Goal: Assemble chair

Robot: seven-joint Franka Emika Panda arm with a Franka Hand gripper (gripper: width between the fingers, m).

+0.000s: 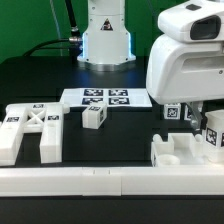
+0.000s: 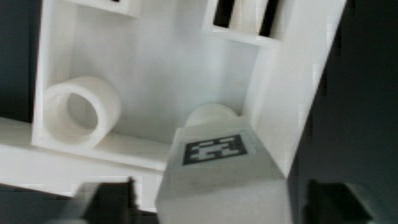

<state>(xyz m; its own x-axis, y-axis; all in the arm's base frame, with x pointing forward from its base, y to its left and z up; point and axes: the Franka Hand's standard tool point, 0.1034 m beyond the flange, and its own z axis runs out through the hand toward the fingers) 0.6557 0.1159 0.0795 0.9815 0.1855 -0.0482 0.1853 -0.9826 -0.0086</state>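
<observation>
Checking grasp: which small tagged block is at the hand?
The block at the exterior view's right, between the hand's fingers; the other block lies alone by the marker board.

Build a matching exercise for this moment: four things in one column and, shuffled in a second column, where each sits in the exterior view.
Things
1. X-braced panel
2. small tagged block
3. marker board
4. gripper

Places
A. flat on the table, just in front of the arm's base
B. at the exterior view's far right
C. lying at the exterior view's left
D. mid-table, standing alone, just nearer the camera than the marker board

Pairs: 1-C, 2-D, 3-A, 4-B
</observation>
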